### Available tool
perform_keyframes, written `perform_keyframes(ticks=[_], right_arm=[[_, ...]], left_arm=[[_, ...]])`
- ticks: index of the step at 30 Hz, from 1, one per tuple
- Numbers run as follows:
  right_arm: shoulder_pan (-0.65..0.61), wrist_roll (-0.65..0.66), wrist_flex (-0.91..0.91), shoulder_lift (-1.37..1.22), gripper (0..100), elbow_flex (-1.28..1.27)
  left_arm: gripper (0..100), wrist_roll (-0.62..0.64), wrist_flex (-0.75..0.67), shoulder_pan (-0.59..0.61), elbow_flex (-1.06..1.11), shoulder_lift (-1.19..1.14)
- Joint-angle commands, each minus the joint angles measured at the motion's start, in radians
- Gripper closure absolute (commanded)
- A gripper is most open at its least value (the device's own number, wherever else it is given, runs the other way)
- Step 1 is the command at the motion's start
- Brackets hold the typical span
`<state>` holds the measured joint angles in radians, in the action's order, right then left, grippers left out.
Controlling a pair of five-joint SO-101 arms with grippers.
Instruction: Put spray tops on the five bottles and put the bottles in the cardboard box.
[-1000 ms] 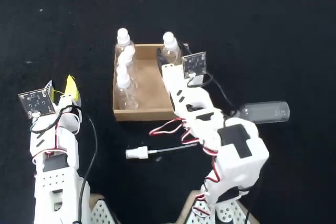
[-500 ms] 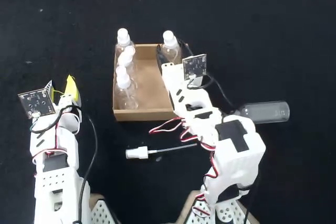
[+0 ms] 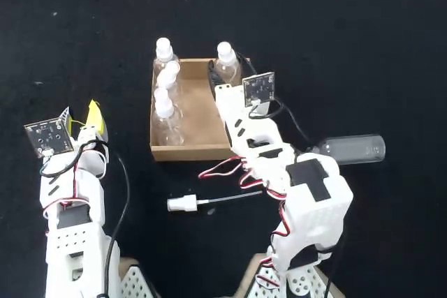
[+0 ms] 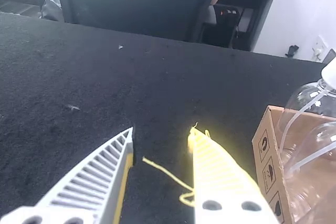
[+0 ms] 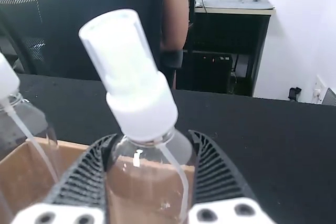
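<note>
The table (image 3: 363,47) is carrying the box (image 3: 198,113) at upper centre of the high view. The right gripper (image 3: 225,76) is reaching to the box's upper right corner, its jaws clamping a capped bottle (image 5: 147,187) upright there. The left gripper (image 4: 160,145) is hovering over the table at middle left, jaws apart and holding nothing. Three capped bottles (image 3: 166,106) are standing along the box's left wall. An uncapped bottle (image 3: 353,149) is lying at right centre, and a loose spray top (image 3: 183,204) is lying below the box.
</note>
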<state>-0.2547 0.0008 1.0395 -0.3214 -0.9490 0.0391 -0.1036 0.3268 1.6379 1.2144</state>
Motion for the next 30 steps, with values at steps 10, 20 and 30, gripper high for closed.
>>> perform_keyframes(ticks=[10,20,30], right_arm=[[0.0,-0.005,0.037,-0.07,98.2,0.042],[-0.002,-0.005,0.037,-0.07,98.2,0.042],[-0.003,-0.005,0.038,-0.07,81.1,0.038]], left_arm=[[90,0.003,-0.023,0.002,-0.016,0.011],[90,0.003,-0.023,0.002,-0.016,0.011],[90,0.003,-0.023,0.002,-0.016,0.011]])
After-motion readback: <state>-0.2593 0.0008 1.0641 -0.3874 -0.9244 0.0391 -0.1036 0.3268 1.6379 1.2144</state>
